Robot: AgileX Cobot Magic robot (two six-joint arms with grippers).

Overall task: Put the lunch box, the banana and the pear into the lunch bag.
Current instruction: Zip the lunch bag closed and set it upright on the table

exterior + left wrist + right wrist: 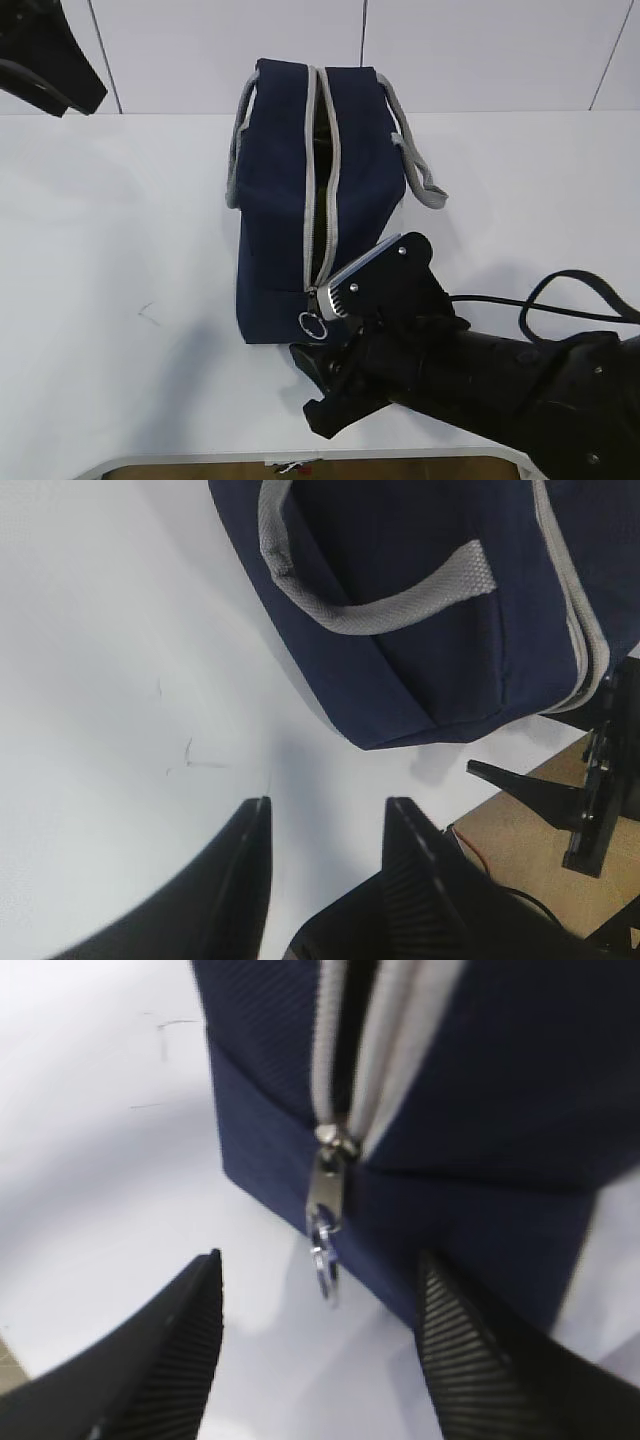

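The lunch bag [300, 200] is stood at centre frame, its zip parted along the top, seemingly for loading. The right gripper [318, 1345] is held wide, empty, around the ring pull [323, 1255]. The left gripper [325, 855] is kept part-open at upper left of frame, empty.

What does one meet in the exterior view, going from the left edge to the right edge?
Left gripper in the top corner → bare table → grey handle → lunch bag with its zipper → second grey handle → right arm's black cable.
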